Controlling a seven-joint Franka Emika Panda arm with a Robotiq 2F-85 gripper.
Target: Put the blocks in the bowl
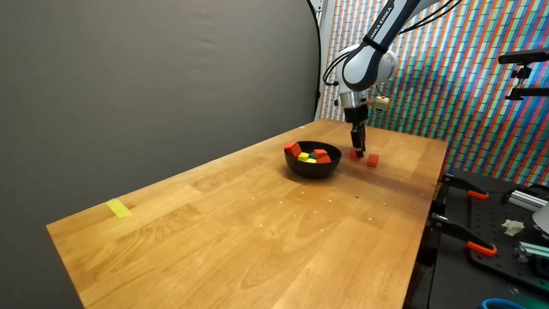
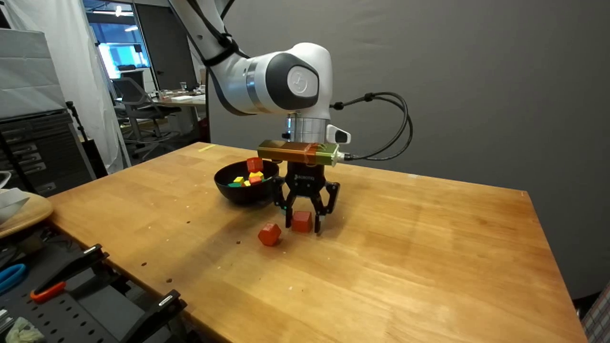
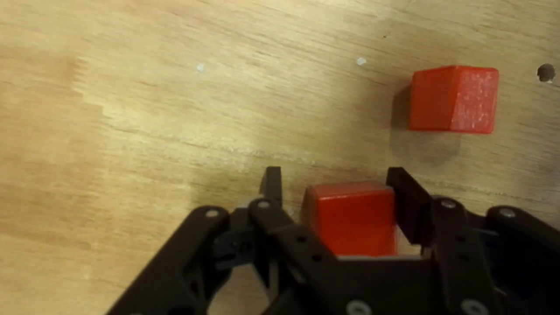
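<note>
A red block (image 3: pixel 356 223) stands on the table between the fingers of my gripper (image 3: pixel 336 177). The right-hand finger (image 3: pixel 407 205) is against or very near it, while a gap shows on the left side. In an exterior view the gripper (image 2: pixel 303 226) straddles this red block (image 2: pixel 301 222) at table height. A second red block (image 2: pixel 269 234) lies close by, outside the jaws. Beside the arm sits the black bowl (image 1: pixel 313 169), holding several blocks: red (image 1: pixel 294 149), yellow (image 1: pixel 303 156) and green (image 1: pixel 312 155). In the other blocks' case, the bowl wall partly hides them.
Flat yellow tape (image 1: pixel 119 208) is stuck near the table's far corner. Black clamps with orange tips (image 1: pixel 482 249) sit on a dark side surface along one table edge. A grey backdrop (image 2: pixel 452 119) rises behind the table (image 2: pixel 405 267).
</note>
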